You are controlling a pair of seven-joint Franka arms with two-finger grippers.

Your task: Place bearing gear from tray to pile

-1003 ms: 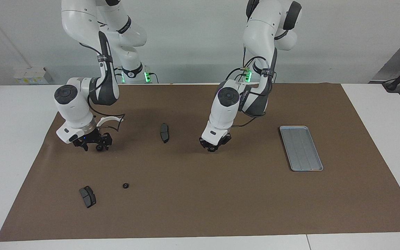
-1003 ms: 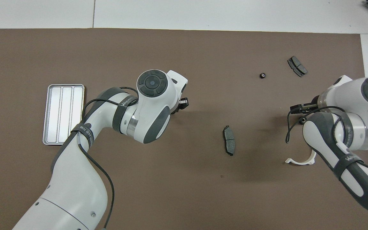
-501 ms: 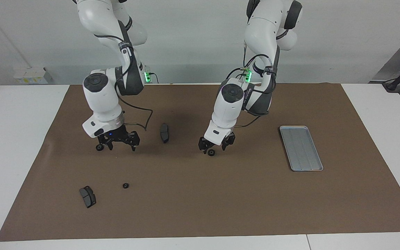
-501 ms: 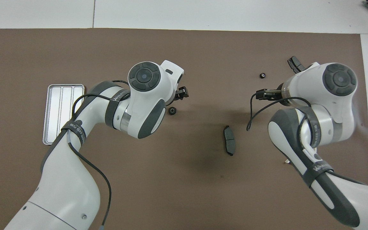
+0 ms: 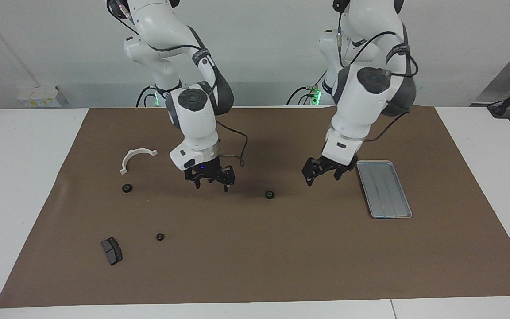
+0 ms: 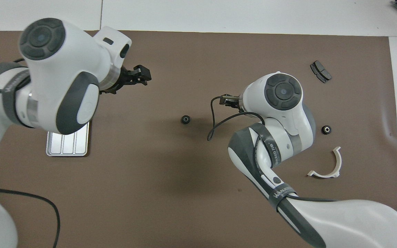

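Arm sleeve lettering is present in the overhead view but not legible.

Toward the right arm's end of the brown mat: a white curved bracket, a black bearing gear, a smaller black ring and a dark brake pad near the mat edge farthest from the robots.

The right gripper hangs over mid-mat, jaws spread wide, holding nothing.

A second bearing gear lies on the mat between the grippers.

The left gripper hangs just beside the tray, jaws wide, empty. The tray holds nothing.
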